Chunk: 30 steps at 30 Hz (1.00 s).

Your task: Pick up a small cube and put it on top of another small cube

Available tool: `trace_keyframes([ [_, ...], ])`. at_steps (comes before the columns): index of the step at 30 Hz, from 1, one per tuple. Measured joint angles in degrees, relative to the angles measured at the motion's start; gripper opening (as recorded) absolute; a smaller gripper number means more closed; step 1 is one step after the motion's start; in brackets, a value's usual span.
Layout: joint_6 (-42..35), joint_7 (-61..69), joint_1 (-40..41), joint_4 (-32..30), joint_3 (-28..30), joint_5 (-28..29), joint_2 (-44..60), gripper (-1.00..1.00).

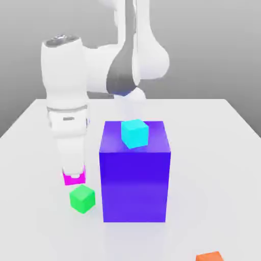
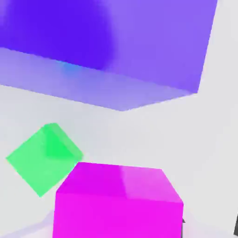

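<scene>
Item: magenta cube point(image 1: 74, 178), carried for stacking.
Pinched by gripper point(image 1: 74, 172), held just beside and above green cube point(image 1: 82, 198), left of blue-violet block point(image 1: 135, 171).

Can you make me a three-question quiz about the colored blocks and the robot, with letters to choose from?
1. Where is the light blue cube?
A. on top of the big purple block
B. on the table
C. in the gripper

2. How many small cubes are there?
A. two
B. four
C. six

3. What is the gripper doing?
A. hanging open
B. shut on the pink cube
C. shut on the green cube

Answers: 1 A, it sits on the block's top face. 2 B: light blue, pink, green and orange. 3 B, the pink cube sits between the fingers, with the green cube beside it on the table.
</scene>
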State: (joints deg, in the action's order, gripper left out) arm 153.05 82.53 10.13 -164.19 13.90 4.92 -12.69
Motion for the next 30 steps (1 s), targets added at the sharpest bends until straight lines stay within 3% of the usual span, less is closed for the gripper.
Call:
trace_keyframes([
  [4, 1.6, 2.3, 0.0, -1.9, 0.6, 0.4, 0.8, -1.00],
  [30, 11.1, 10.4, -4.6, -1.4, 1.9, -11.2, 11.4, -1.00],
])
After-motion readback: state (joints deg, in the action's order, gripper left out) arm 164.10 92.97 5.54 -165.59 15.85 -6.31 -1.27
